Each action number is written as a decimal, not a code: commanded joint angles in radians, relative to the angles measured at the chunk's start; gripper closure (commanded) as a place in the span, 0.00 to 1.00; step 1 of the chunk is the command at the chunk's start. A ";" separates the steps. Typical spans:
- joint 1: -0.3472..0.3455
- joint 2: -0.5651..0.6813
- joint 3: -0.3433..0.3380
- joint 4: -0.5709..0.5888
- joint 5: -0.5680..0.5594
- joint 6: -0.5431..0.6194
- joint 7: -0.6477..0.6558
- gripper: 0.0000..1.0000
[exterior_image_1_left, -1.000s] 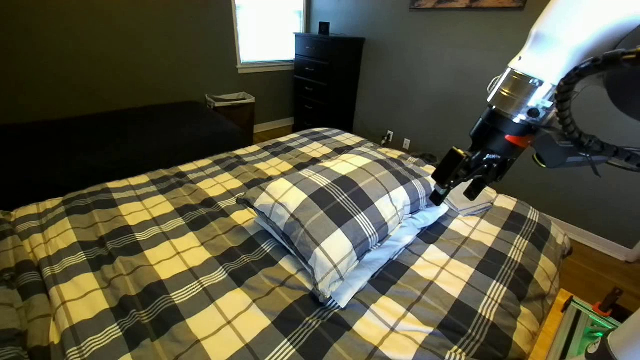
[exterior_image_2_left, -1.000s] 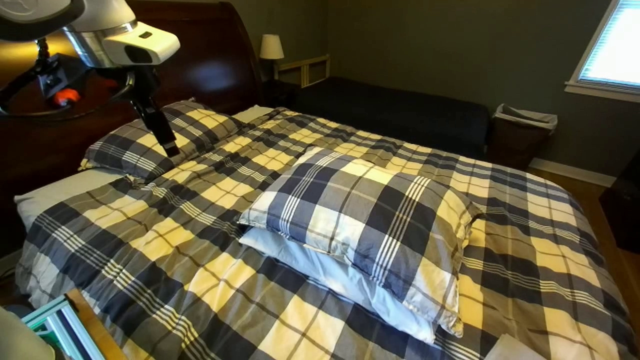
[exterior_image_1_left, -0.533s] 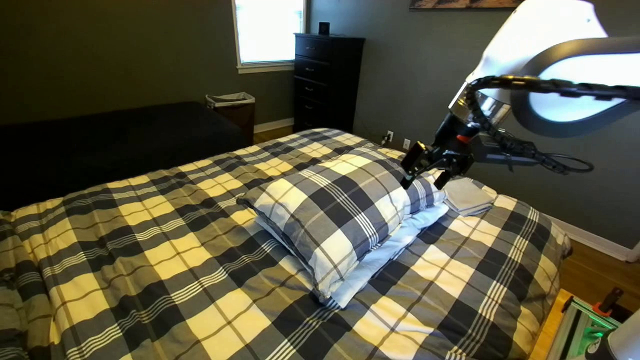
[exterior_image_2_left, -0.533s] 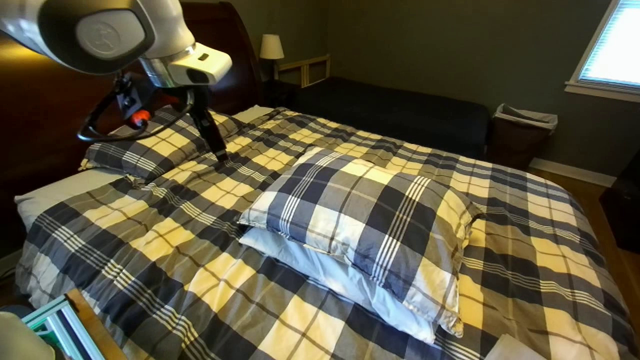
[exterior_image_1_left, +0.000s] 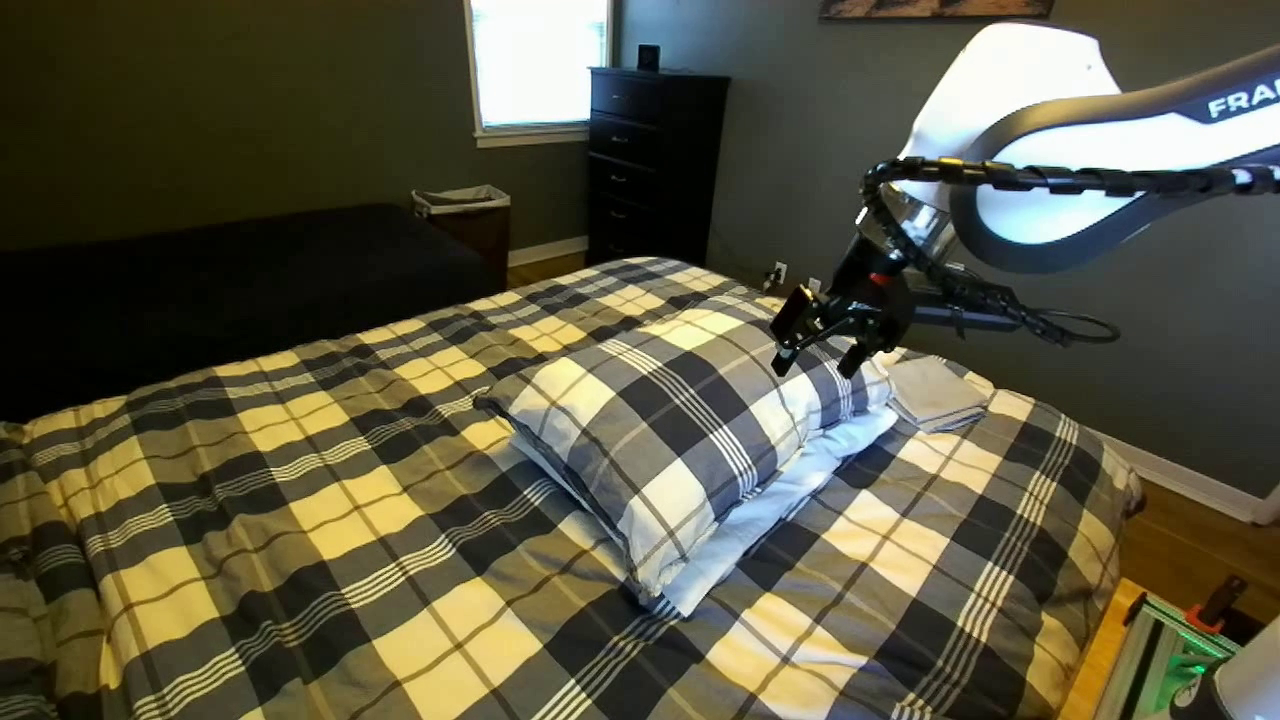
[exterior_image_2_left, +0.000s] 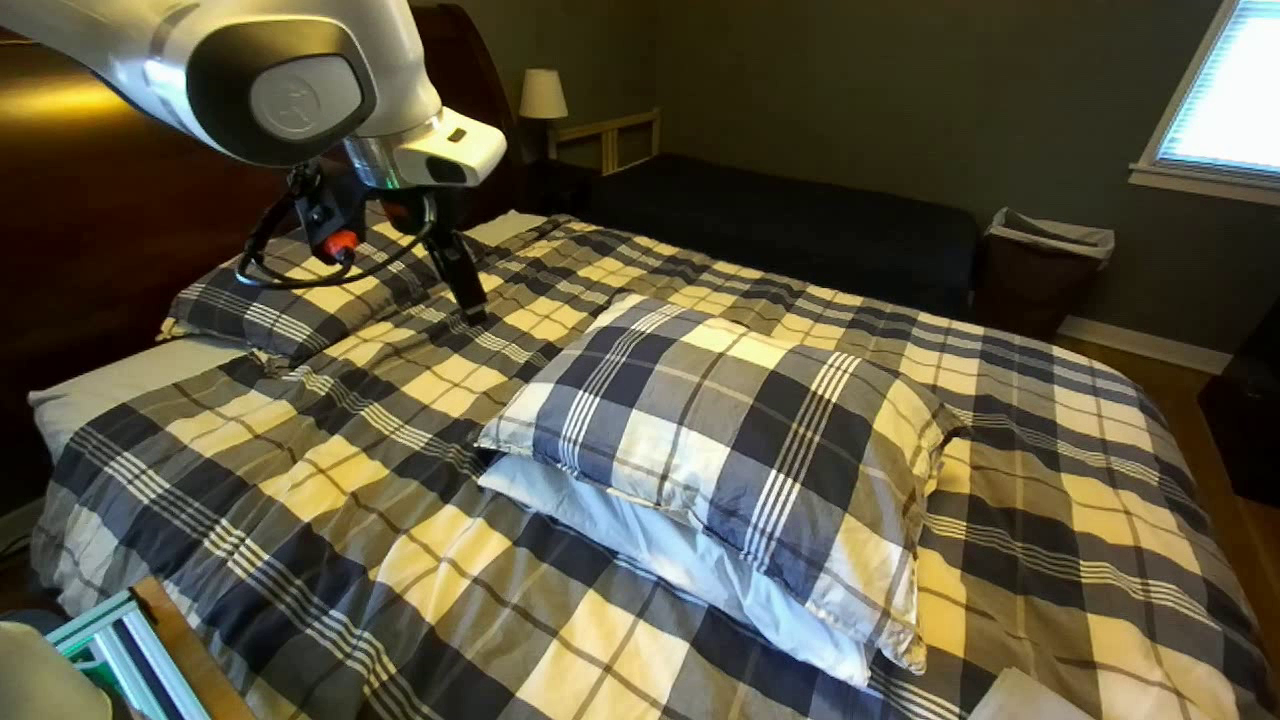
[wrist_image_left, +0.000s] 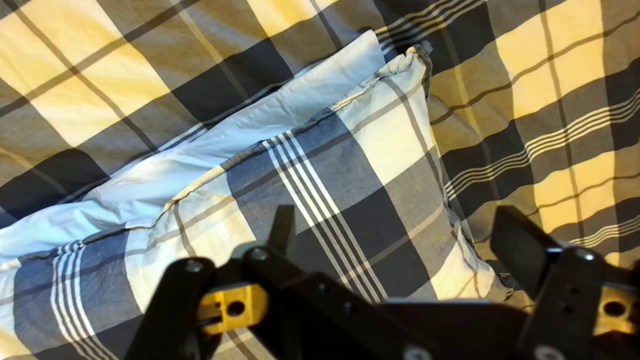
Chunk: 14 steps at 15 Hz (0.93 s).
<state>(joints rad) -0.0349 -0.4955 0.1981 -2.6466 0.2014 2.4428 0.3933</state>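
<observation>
Gripper: hangs in the air above the plaid bed cover; its two fingers stand wide apart, with free space between them.
Plaid pillow: lies on the bed cover, below the gripper and apart from it; in the wrist view, one finger appears over the pillow and the other one past its short edge.
Pale blue cloth: lies under the pillow and comes out along its long edge.
Folded grey cloth: rests on the bed cover, near a corner of the pillow.
Second pillow: also plaid, lies before the dark headboard.
Room behind: lamp, laundry bin, dresser.
</observation>
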 joint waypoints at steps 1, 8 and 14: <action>0.019 -0.003 -0.019 0.000 -0.014 -0.001 0.010 0.00; -0.011 0.046 -0.055 0.042 -0.035 0.011 -0.031 0.00; -0.078 0.246 -0.164 0.197 -0.232 0.036 -0.252 0.00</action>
<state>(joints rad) -0.0951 -0.3908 0.0765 -2.5475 0.0515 2.4552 0.2383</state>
